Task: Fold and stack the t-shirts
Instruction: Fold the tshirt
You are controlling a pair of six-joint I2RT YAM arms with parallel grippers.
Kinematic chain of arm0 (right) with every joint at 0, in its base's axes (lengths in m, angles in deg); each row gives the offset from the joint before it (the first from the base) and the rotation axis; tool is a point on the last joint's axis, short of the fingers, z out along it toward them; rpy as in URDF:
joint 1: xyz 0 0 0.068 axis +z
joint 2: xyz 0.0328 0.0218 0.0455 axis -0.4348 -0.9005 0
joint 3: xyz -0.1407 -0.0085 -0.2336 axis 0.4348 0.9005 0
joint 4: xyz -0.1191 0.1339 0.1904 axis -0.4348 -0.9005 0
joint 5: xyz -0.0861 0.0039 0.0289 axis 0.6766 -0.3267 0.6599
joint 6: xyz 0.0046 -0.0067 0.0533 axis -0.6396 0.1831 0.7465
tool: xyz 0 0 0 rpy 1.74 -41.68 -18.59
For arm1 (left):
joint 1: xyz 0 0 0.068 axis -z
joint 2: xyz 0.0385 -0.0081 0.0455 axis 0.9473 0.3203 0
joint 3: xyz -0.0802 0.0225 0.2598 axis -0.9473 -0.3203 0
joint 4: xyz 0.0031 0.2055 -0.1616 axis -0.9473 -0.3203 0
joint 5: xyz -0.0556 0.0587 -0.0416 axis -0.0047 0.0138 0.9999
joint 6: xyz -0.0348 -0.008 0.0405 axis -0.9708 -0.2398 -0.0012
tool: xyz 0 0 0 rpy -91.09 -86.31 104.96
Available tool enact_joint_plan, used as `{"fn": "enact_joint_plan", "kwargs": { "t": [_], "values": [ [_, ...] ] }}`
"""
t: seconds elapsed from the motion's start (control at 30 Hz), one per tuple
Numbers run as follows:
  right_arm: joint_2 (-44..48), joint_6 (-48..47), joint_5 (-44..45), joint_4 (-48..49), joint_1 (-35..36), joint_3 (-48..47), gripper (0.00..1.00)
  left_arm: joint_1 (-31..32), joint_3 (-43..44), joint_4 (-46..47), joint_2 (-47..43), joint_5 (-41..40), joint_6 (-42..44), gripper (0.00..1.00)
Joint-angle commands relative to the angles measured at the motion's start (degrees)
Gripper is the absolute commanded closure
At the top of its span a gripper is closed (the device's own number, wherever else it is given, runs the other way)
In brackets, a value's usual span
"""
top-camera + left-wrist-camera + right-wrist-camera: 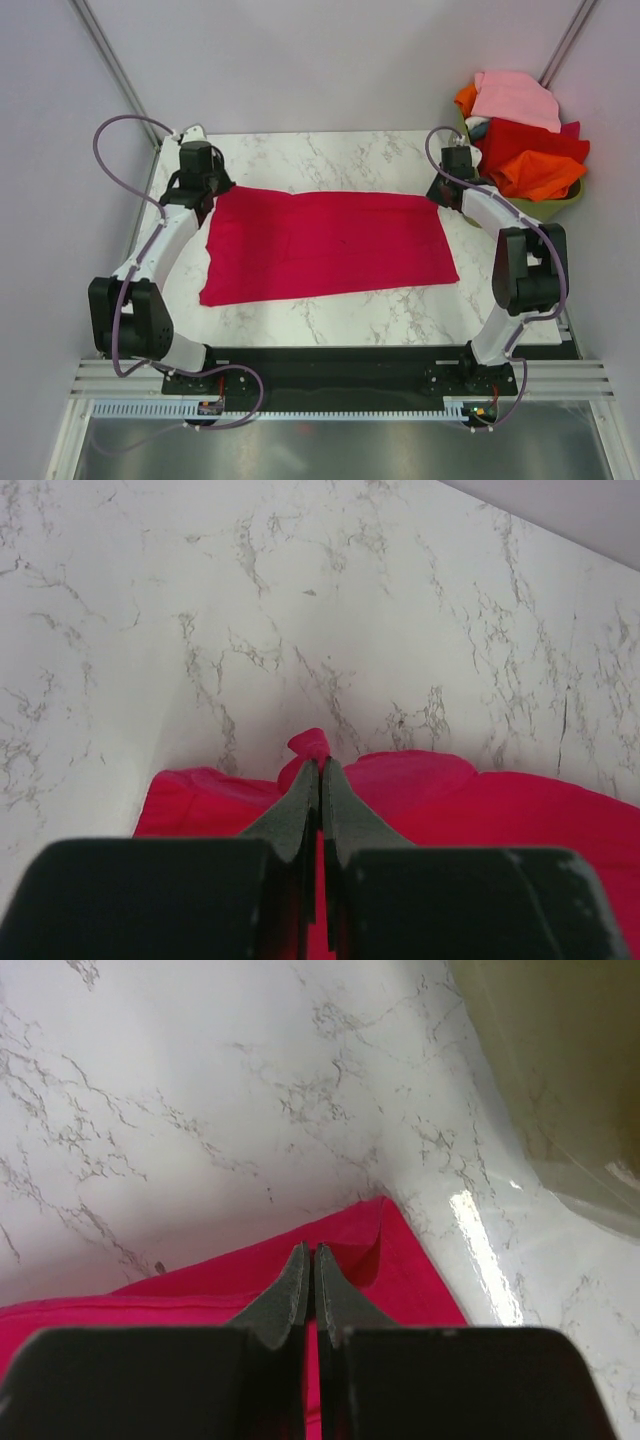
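1. The crimson t-shirt [325, 245] lies flat on the desk [330, 160]; uneven pulls would bunch its free near hem.
2. Your left hand [320, 770], at 11 o'clock, and right hand [308, 1255], at 1 o'clock, each clamp a far corner; thin pinches may slip.
3. The basket [560, 205] at 2 o'clock could snag lifted cloth.

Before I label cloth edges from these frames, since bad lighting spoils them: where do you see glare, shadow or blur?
Top external: even light, crimson t-shirt sharp-edged, no glare on it. Left wrist: soft shadow on the marble table ahead of the shirt, left gripper blurred near the lens. Right wrist: a bright glare streak on the marble beside the olive-green basket, itself out of focus.
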Motion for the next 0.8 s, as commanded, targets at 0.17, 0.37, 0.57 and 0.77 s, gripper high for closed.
{"fn": "enact_joint_plan", "kwargs": {
  "t": [0.17,0.37,0.57,0.77],
  "values": [
    [6.19,-0.80,0.22,0.56,-0.69,4.48,1.00,-0.11,-6.16,4.91,-8.26,-0.61,0.55,0.98],
    [8.92,-1.06,0.57,0.82,-1.48,7.29,1.00,0.15,-9.33,4.99,-12.13,-1.23,0.55,0.98],
    [11.20,-1.15,0.31,1.35,-1.65,10.10,1.00,0.42,-12.49,5.08,-15.29,-1.58,0.38,0.98],
    [13.14,-0.88,-0.22,2.23,-1.74,13.09,1.00,0.59,-16.10,5.00,-19.94,-2.63,-0.06,0.98]
  ]
}}
